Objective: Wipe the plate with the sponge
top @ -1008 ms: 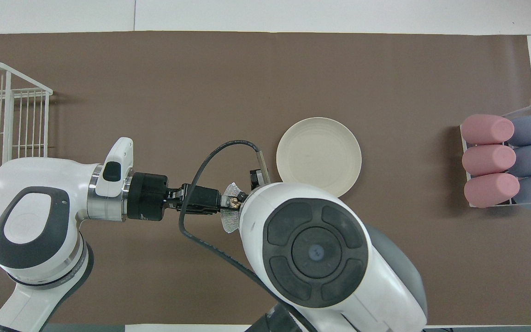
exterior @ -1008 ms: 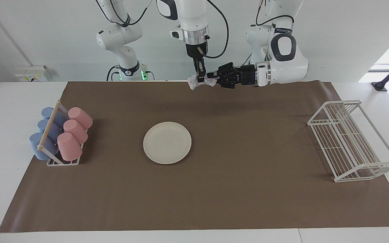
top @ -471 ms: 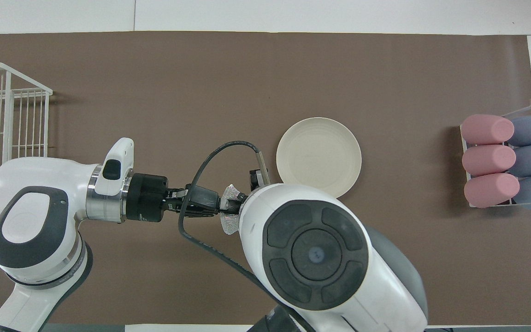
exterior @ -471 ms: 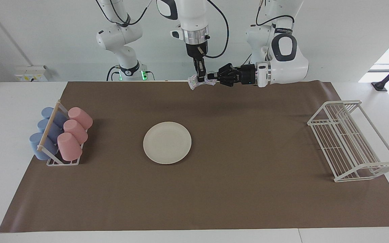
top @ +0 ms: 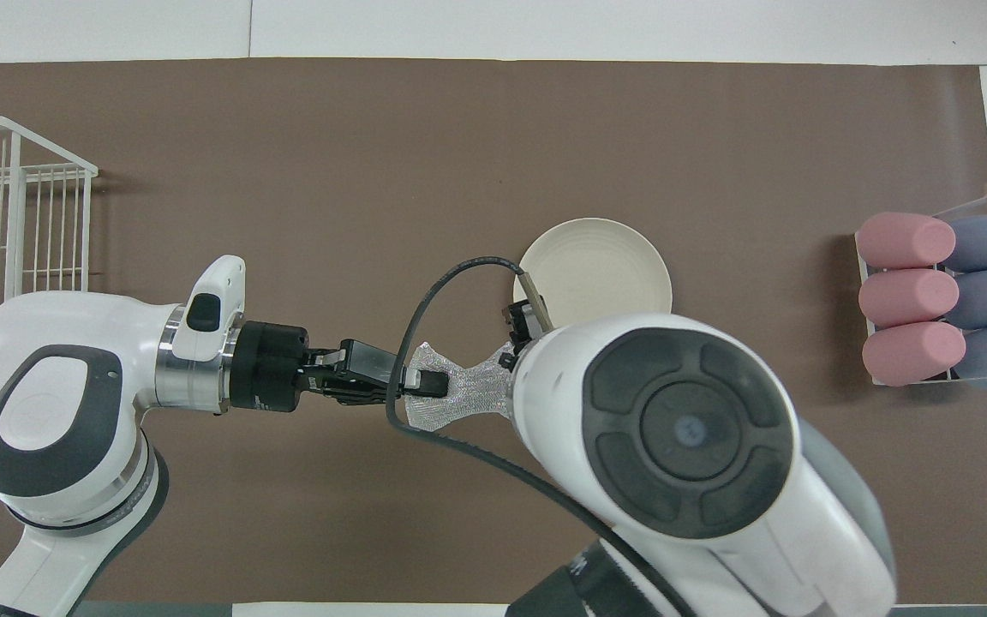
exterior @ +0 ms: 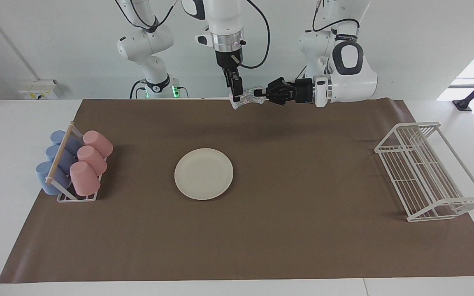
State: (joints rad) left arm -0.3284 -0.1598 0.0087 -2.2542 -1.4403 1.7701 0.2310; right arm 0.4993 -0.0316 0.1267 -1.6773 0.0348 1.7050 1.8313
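Note:
The cream-white plate (exterior: pixel 203 174) (top: pixel 594 266) lies flat on the brown mat, mid-table. The silvery sponge (exterior: pixel 246 99) (top: pixel 459 396) hangs in the air over the mat's edge at the robots' end, pinched to a bow-tie shape. My left gripper (exterior: pixel 258 98) (top: pixel 408 386) reaches in level and is shut on one end of it. My right gripper (exterior: pixel 235 95) points straight down at the sponge's other end, touching or just beside it. In the overhead view the right arm's own body hides that gripper and part of the plate.
A small rack (exterior: pixel 72 166) of pink and blue cups lying on their sides sits at the right arm's end of the mat. A white wire dish rack (exterior: pixel 426 170) stands at the left arm's end.
My left gripper has closed on the sponge's end. My right gripper has slid off the sponge's middle toward the right arm's end and risen slightly; the sponge now shows more of its length.

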